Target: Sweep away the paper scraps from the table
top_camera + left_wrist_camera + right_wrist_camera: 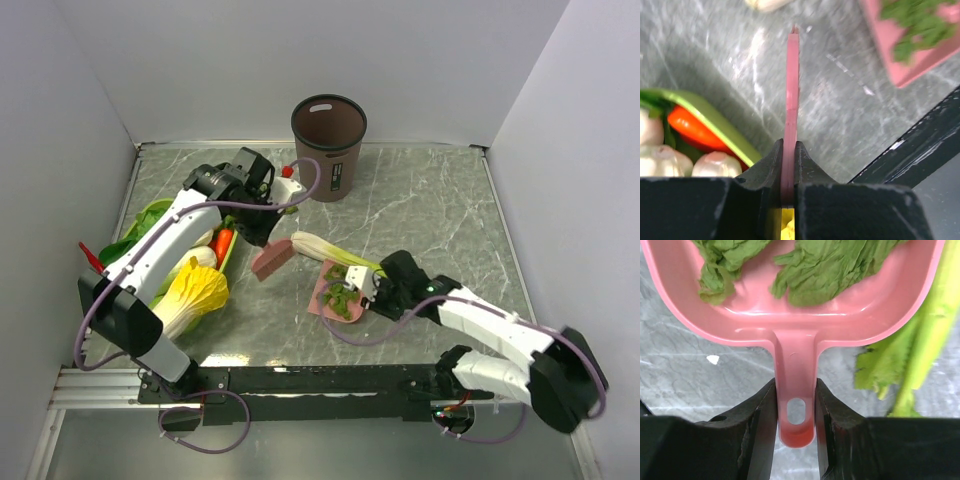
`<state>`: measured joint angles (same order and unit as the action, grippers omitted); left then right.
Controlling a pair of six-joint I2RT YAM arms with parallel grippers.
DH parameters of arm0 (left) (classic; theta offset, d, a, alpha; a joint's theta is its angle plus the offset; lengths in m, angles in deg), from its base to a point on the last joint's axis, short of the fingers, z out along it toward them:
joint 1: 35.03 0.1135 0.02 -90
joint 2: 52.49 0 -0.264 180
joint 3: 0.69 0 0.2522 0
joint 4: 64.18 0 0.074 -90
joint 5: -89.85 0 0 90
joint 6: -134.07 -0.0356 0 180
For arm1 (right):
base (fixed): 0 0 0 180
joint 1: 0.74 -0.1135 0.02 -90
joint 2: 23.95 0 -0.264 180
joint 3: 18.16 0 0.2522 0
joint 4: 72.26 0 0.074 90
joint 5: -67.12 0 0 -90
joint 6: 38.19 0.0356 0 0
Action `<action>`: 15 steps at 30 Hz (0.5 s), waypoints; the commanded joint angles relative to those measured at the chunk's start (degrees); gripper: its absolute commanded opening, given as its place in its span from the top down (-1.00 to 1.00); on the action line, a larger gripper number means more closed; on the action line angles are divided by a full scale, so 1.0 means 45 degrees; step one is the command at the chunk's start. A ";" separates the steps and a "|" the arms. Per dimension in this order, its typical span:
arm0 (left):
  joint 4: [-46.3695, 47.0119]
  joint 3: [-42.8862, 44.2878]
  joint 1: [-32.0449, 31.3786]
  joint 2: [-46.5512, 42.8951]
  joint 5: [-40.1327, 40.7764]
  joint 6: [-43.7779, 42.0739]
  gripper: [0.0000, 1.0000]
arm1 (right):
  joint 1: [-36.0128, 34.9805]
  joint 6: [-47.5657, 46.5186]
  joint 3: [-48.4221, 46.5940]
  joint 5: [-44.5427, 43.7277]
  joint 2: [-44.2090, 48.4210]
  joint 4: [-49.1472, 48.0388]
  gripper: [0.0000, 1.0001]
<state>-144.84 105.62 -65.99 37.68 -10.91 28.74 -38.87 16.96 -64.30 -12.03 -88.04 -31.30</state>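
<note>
Top view first: the paper scraps [341,299] are piled in the pink dustpan [320,305] just right of centre, and I can't spot loose ones on the table [430,210]. My read is that the job now is getting that load to the brown bin [328,145] at top centre. Tip: keep the pan level or tipped slightly back, lift it clear of the leek stalk [325,247] lying right by it, and go slow. The right arm reaches in low from the lower right, with the right gripper [374,290] on the pan's handle. The left arm runs up the left side and bends back toward centre, its left gripper [262,235] holding the pink brush [272,259] apart from the pan.

Left wrist: jaws nearly closed, pinching the brush [791,95] edge-on over bare table. The green tray [715,124] is at lower left.

Right wrist: jaws narrow, clamped on both sides of the handle, with the scraps [830,270] bunched at the top of frame.
</note>
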 commanded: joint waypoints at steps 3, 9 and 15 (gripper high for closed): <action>0.0119 0.0350 0.0298 0.0509 0.0790 0.0360 0.98 | 0.0309 -0.0303 0.0361 0.1222 0.2152 -0.0873 1.00; 0.0236 0.0176 0.0318 0.0763 0.0790 0.0340 0.98 | 0.0797 -0.0069 -0.1181 0.1669 0.2739 0.0594 1.00; 0.0509 0.0174 0.0357 0.0841 0.0556 0.0849 0.98 | 0.1109 0.0049 -0.2978 0.1651 0.2837 0.1825 1.00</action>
<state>-144.51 105.32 -64.61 41.89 -7.83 30.14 -34.94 16.46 -71.89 -6.68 -76.59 -25.61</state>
